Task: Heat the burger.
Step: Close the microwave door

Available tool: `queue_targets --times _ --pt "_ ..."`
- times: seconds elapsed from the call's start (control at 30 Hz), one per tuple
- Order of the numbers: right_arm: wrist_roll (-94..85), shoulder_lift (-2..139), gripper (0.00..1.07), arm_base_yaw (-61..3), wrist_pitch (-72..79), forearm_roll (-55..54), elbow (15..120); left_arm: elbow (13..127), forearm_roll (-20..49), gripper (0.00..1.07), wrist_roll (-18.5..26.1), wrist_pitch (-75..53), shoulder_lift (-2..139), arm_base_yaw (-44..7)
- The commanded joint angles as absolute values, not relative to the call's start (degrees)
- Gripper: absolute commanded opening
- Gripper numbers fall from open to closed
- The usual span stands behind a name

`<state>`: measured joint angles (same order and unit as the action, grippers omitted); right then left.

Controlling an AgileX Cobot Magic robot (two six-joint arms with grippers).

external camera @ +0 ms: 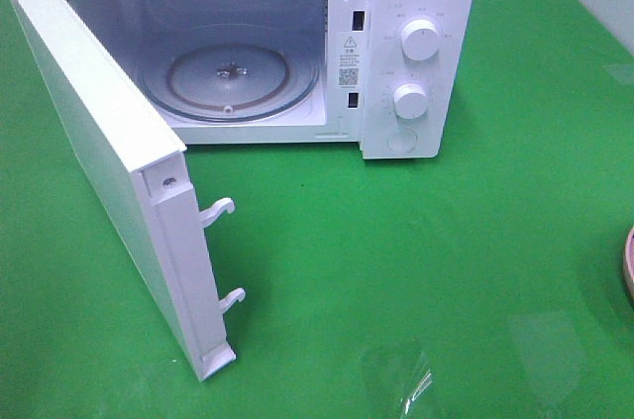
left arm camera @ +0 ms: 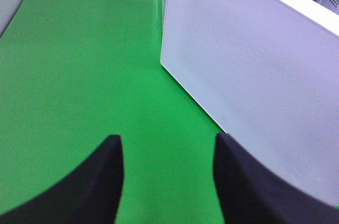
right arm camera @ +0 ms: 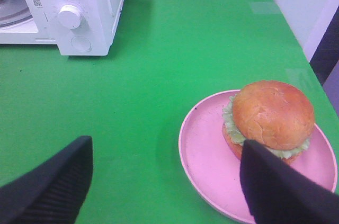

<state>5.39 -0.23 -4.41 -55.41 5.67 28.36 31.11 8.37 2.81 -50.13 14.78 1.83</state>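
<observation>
Green surface: it carried every item and stretched across all three views.
Microwave: white, at the far side of the surface, two round knobs stacked on its right-hand panel.
Door: swung wide open toward the left, two latch hooks sticking out of its free edge.
Glass turntable: lay bare inside the cavity.
Burger: sat on the pink plate, toward the plate's far edge, glossy bun on top and green lettuce showing beneath it; well apart from the microwave, off to the right.
Pink plate: rested on the surface; in the exterior view only a sliver of its rim showed at the right edge.
Left fingers: dark, apart with green surface visible between them, holding nothing, just beside the outer face of the open door.
Right fingers: spread wide, empty, hovering near the plate; one fingertip overlapped the burger's edge in its wrist view.
</observation>
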Motion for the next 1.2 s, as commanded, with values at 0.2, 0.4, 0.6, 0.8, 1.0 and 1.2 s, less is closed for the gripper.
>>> queue_targets --times 0.2,0.4,0.6,0.8,1.0,1.2 --pt "4.9 -1.8 0.73 -4.1 -55.1 5.4 28.1 29.0 9.1 0.00 4.4 -34.8 23.5 2.0" --pt "4.9 -1.8 0.73 -4.1 -55.1 5.4 28.1 21.9 11.2 0.00 8.9 -15.8 28.5 2.0" --pt "4.9 -1.8 0.73 -4.1 -55.1 5.4 28.1 16.3 12.5 0.00 9.9 -2.7 32.6 2.0" --pt "4.9 -1.8 0.73 -4.1 -55.1 5.4 28.1 10.9 12.5 0.00 9.9 9.8 37.3 1.7" --pt "4.9 -1.8 0.73 -4.1 -55.1 5.4 28.1 9.5 7.4 0.00 9.8 18.5 42.7 -4.5" --pt "4.9 -1.8 0.73 -4.1 -55.1 5.4 28.1 9.5 6.1 0.00 8.4 23.1 50.5 -9.7"
